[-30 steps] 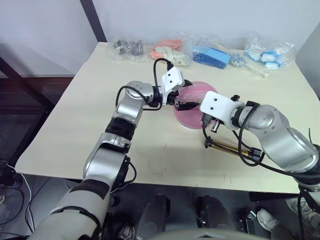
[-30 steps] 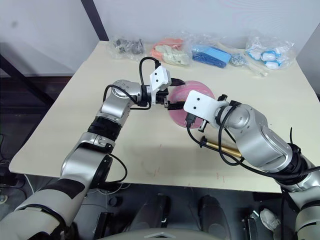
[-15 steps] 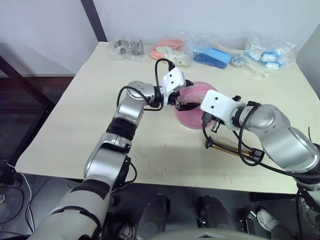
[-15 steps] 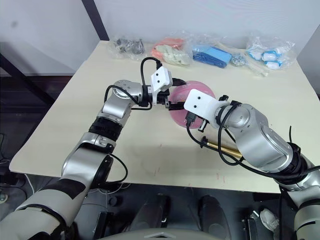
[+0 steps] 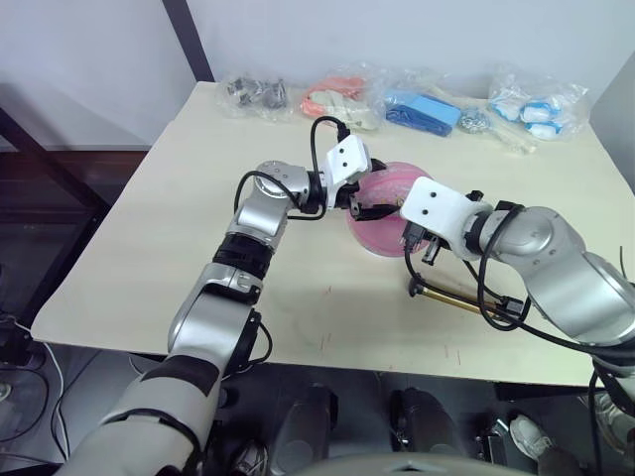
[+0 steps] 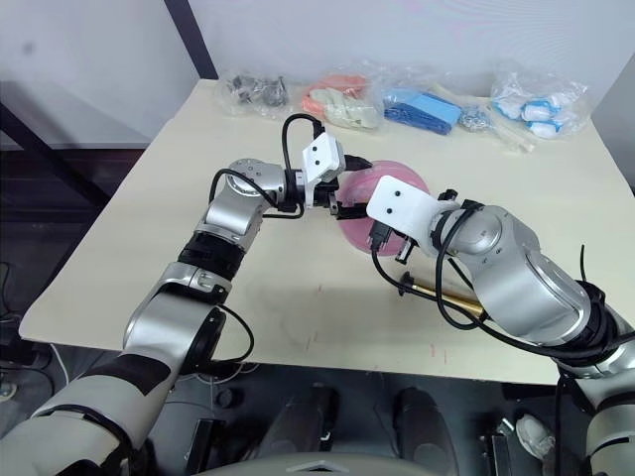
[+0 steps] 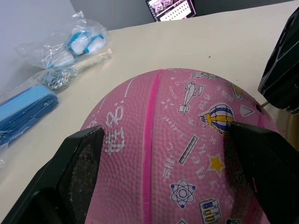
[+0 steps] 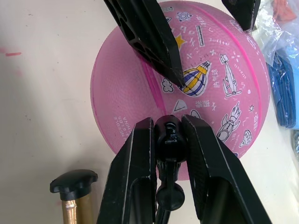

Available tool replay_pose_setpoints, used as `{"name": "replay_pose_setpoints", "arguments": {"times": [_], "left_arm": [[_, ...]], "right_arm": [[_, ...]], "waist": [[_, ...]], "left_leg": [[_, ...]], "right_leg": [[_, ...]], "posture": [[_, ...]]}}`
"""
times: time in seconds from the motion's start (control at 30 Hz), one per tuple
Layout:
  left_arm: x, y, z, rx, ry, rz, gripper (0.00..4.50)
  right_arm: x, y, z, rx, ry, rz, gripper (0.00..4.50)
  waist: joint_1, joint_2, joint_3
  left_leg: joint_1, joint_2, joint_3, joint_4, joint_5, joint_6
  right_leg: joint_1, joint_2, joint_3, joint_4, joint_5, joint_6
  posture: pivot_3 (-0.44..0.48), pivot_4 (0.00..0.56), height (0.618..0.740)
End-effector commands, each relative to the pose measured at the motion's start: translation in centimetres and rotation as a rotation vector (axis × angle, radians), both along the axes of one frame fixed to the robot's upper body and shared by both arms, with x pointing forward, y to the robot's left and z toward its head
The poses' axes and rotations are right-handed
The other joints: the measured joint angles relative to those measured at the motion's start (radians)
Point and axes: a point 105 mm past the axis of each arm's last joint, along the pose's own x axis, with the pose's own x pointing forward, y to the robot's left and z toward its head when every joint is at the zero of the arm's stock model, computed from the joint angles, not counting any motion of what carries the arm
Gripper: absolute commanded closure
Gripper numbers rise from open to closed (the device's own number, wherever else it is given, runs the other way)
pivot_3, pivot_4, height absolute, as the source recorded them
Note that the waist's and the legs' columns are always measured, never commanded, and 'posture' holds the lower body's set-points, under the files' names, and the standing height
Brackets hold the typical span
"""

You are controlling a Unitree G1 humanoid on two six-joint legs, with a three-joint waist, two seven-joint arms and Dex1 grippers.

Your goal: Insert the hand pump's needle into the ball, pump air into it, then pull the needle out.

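Head views, ball: pink ball [image 5: 382, 213] resting on the table [image 5: 149, 228], near the middle, a little toward the right edge.
Head views, left gripper: left gripper [image 6: 337, 206] spread around the ball's left side, bracing it.
Head views, right gripper: right gripper [image 5: 415, 246] at the ball's near-right side, jaws hidden under the white wrist housing.
Head views, pump: hand pump [image 5: 458, 298] lying flat near the front edge, right of the ball, thin black hose [image 5: 483, 297] looping up to the right wrist.
Head views, back edge: row of plastic bags [image 5: 429, 107] with small items, well apart from the work.
Head views, change: almost none against half a second ago; right wrist shifted very slightly, ball and pump unmoved. Judged as slow fine alignment, insertion not finished.
Left wrist view, fingers: two black fingers [image 7: 74, 163] standing wide on either side of the ball, touching or almost touching.
Left wrist view, needle: thin needle [image 7: 264, 104] tip just beside the small black valve dot [image 7: 258, 107]; cannot tell if already in.
Left wrist view, writing: cartoon prints of balloon, plane, star, atom; raised characters and small letters, not readable.
Right wrist view, grip: fingers [image 8: 140, 158] pressed together on the needle's black fitting [image 8: 169, 138], aimed at the ball.
Right wrist view, pump end: black T-handle [image 8: 74, 181] on the table just beside.
Right wrist view, writing: small print near the ball's edge, too small to read.
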Motion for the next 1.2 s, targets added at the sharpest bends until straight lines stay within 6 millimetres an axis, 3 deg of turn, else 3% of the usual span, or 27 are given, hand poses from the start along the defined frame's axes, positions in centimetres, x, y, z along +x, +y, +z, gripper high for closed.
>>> {"name": "replay_pose_setpoints", "arguments": {"times": [0.03, 0.4, 0.63, 1.0, 1.2], "left_arm": [[1.2, 2.5, -5.1, 0.135, 0.117, 0.162, 0.0], [1.3, 2.5, -4.7, 0.109, 0.118, 0.157, 0.0], [0.9, 2.2, -3.4, 0.041, 0.118, 0.119, 0.0], [-0.2, 2.8, 1.1, -0.166, 0.139, 0.05, 0.0], [-1.8, 4.3, 3.4, -0.257, 0.15, -0.017, 0.0]], "right_arm": [[-2.3, 1.9, 3.8, 0.053, -0.143, 0.147, 4.16], [-2.9, 1.7, 3.7, 0.055, -0.121, 0.151, 4.16], [-2.9, 1.0, 3.3, 0.048, -0.111, 0.131, 4.16], [-2.8, -0.4, 2.9, 0.049, -0.099, 0.091, 4.16], [-2.9, -1.3, 2.8, 0.068, -0.088, 0.066, 4.16]], "waist": [[0.0, 0.0, 0.0], [-0.009, 0.002, -0.002], [-0.007, 0.003, -0.003], [-0.022, 0.004, -0.002], [-0.034, 0.004, -0.001]], "left_leg": [[0.0, 0.0, 0.0, 0.0, 0.0, 0.0], [0.009, 0.002, -0.003, 0.0, 0.005, -0.001], [0.008, 0.002, -0.004, 0.0, 0.005, -0.001], [0.002, 0.002, -0.003, -0.002, 0.005, -0.001], [-0.002, 0.001, -0.003, -0.007, 0.005, -0.001]], "right_leg": [[0.0, 0.0, 0.0, 0.0, 0.0, 0.0], [0.008, 0.0, -0.002, 0.0, -0.001, 0.004], [0.007, 0.0, -0.002, 0.0, 0.001, 0.003], [0.001, 0.0, -0.001, 0.0, 0.002, -0.001], [-0.004, 0.0, 0.0, -0.001, 0.002, -0.001]], "posture": [[0.0, 0.15, 0.74], [0.0, 0.15, 0.74], [0.0, 0.15, 0.74], [0.0, 0.15, 0.74], [0.0, 0.15, 0.74]]}}
